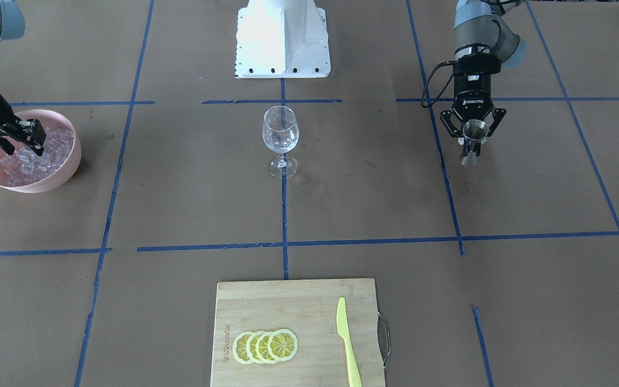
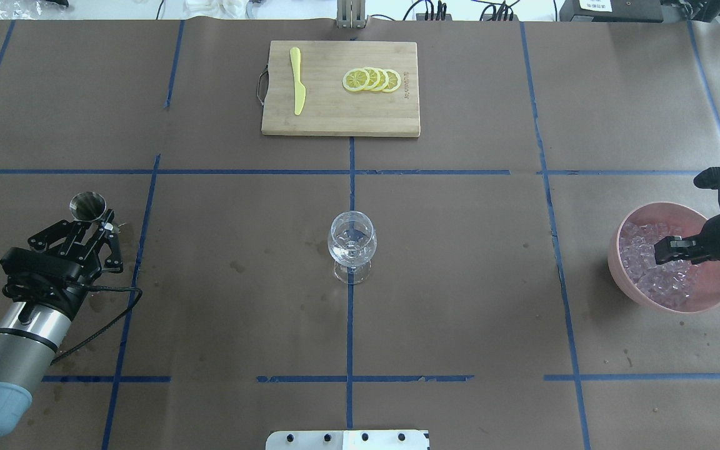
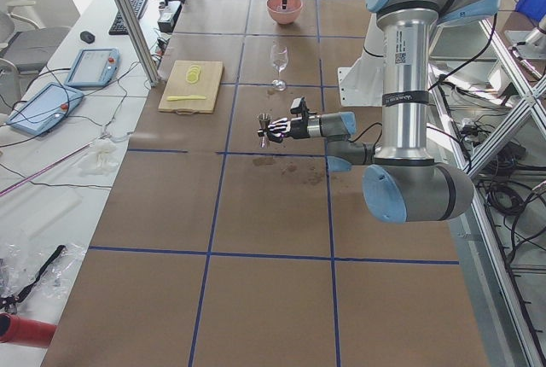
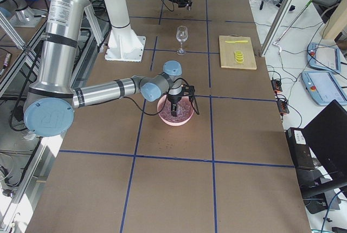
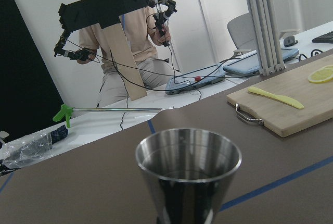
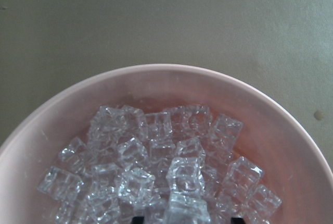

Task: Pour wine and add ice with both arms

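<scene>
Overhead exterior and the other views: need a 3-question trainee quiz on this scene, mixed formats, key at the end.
1. Fill in: the lemon slices lie on the ____.
2. True or false: the left claw grips a metal jigger.
3. Where does the right claw reach?
A) onto the lemon slices
B) into the pink bowl of ice
C) toward the jigger

Key: 1 cutting board; 2 true; 3 B.
</scene>
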Tool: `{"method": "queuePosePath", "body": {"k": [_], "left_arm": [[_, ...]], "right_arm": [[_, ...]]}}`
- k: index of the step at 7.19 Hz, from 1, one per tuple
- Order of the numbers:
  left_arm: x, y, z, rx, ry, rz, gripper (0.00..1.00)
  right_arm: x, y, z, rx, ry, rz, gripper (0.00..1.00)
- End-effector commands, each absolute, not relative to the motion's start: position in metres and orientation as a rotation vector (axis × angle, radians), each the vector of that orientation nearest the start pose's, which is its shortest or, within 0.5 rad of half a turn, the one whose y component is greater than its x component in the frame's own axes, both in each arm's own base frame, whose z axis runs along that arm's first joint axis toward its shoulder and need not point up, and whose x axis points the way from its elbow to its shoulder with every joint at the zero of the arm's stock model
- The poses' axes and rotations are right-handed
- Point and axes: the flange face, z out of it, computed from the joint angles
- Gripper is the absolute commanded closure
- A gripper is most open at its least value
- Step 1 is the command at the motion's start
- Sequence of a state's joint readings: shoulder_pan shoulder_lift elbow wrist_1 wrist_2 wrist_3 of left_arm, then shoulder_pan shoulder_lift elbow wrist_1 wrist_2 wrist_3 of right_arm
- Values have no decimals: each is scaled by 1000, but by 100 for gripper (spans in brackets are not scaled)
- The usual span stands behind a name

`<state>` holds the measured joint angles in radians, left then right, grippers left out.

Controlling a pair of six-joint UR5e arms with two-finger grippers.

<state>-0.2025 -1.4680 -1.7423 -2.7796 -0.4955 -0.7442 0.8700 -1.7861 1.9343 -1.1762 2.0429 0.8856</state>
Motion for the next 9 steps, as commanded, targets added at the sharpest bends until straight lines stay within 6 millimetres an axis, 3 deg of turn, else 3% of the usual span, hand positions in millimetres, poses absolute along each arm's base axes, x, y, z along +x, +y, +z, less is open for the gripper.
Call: {"method": "queuePosePath", "body": {"k": [1, 4, 5, 6, 7, 9], "left_arm": [[369, -301, 479, 1317, 568, -219, 100], [372, -301, 481, 1272, 661, -321, 100], [372, -301, 481, 1270, 666, -327, 100], [372, -301, 483, 1269, 663, -326, 100], [372, -301, 483, 1269, 663, -326, 100], [373, -301, 481, 1263, 673, -321, 100]], "right_arm": [[-209, -384, 546, 44, -698, 48, 38], [-209, -384, 547, 42, -696, 48, 53], [-209, -385, 547, 42, -695, 49, 67], [-209, -384, 546, 43, -697, 46, 89], [-207, -384, 545, 47, -698, 45, 100], [-189, -392, 529, 83, -717, 80, 100]]}}
